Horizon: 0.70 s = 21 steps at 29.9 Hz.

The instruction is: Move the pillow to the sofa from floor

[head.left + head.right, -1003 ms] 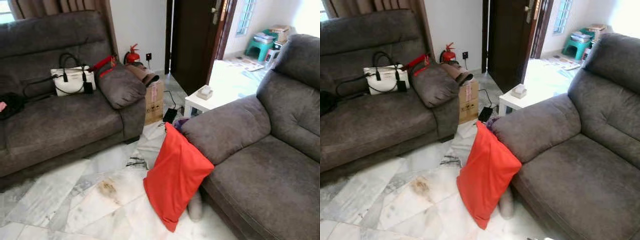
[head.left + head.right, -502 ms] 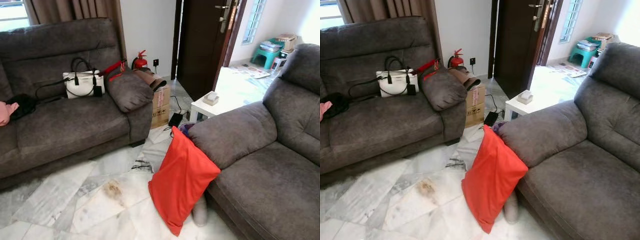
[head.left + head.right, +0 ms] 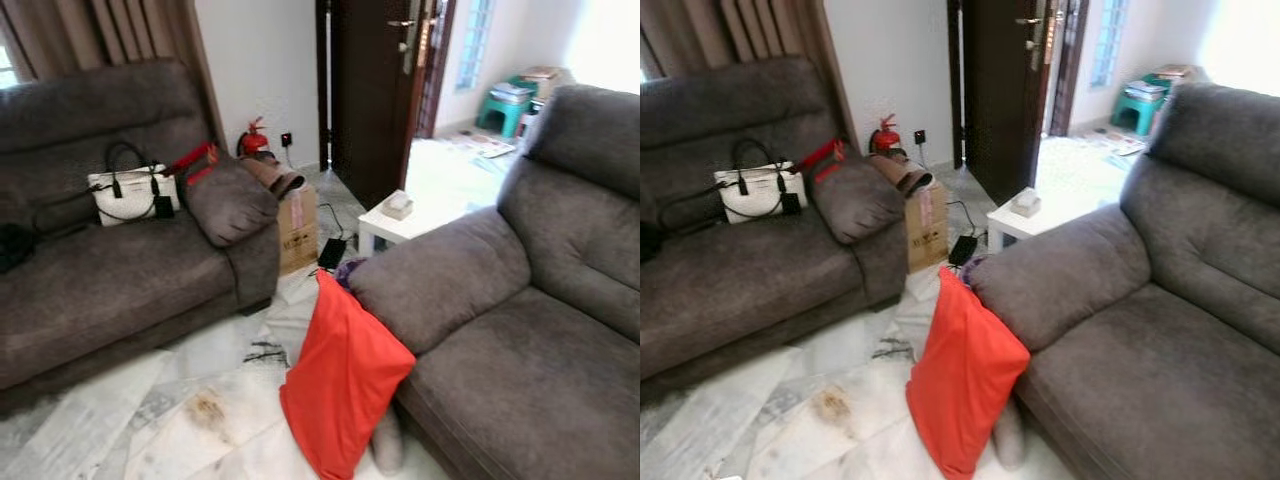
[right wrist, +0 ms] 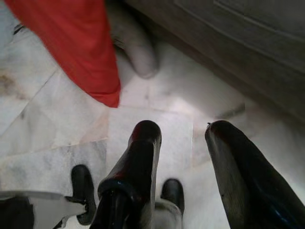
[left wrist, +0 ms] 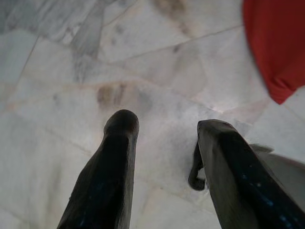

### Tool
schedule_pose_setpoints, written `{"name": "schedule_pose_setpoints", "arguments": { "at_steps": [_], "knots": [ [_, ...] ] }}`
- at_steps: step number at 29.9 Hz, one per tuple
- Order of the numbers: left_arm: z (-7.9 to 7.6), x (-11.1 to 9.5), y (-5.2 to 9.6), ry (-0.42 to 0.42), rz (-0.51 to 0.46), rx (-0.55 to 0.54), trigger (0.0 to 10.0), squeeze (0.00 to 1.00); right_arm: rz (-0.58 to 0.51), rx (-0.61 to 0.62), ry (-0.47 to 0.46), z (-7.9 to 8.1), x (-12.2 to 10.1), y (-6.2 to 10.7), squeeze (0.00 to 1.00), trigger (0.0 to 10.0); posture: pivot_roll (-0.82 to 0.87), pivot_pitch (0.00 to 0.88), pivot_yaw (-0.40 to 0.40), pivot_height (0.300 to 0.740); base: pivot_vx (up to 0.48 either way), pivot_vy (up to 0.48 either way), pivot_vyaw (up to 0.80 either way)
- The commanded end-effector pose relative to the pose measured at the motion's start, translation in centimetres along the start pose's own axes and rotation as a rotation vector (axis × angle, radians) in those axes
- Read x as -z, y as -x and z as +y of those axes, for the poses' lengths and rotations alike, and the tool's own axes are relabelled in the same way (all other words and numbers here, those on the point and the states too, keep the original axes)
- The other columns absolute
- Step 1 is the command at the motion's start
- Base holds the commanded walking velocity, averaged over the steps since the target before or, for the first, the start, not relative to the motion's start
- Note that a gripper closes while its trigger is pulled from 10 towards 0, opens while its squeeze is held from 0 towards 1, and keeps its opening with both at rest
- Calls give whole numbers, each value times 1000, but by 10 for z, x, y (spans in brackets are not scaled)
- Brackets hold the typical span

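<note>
Red pillow (image 3: 342, 385) is standing on the marble floor (image 3: 190, 420), leaning against the armrest of the right-hand sofa (image 3: 520, 330). It is likely handling as light, soft and compressible; an upper corner or edge is offering the best hold. Left tool (image 5: 162, 129) and right tool (image 4: 183, 136) are hanging spread, holding nothing, above the floor.
</note>
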<state>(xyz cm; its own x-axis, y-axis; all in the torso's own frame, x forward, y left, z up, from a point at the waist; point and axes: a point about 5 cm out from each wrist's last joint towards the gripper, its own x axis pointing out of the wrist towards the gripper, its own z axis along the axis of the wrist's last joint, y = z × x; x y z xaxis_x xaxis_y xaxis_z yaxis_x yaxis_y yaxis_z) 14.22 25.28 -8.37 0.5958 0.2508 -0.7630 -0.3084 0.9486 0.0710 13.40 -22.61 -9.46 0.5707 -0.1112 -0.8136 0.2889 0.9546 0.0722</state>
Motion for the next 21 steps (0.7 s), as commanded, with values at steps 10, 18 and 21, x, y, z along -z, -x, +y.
{"name": "schedule_pose_setpoints", "arguments": {
  "at_steps": [10,18,21],
  "knots": [
    [4,-2,0,0,-10,-17,10000,0,10,-37,18,11,0,-2,0,10000,191,0,33,740,322,0,534],
    [7,-5,-1,-22,-12,-11,10000,0,-3,-40,-30,16,-2,-3,0,10000,177,0,58,740,323,0,68],
    [10,-10,-2,-32,-26,-13,10000,0,-17,-52,-55,21,-4,-4,0,10000,201,0,60,740,322,0,0]
  ]
}}
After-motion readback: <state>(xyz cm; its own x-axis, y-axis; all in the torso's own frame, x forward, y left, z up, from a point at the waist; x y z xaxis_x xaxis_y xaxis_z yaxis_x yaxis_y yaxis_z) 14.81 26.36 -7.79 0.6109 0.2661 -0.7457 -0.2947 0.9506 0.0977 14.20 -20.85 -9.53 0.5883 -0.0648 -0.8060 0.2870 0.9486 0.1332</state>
